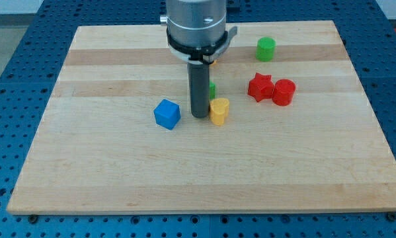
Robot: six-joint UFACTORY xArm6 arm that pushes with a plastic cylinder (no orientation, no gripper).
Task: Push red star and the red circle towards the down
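My tip [199,116] is down on the board [118,165], a bit above its middle, a plain rod with nothing held and nothing to open or close. It sits in a tight spot: yellow block [219,111] just beside it on the view's right, looking as good as touching, and blue cube [166,114] near on the view's left with a small gap. Behind the rod a sliver of a green block [213,89] peeks out, mostly hidden, shape not clear.

Now the targets: red star [260,86] and red circle [284,92] lie together off to the view's right of my tip, slightly higher on the board, the circle touching the star on its right side. Both are clear of my tip, with the yellow block between us. They rest in the board's upper right part, nearer the top edge than the bottom.

A green cylinder [266,49] stands above them, close to the top edge.
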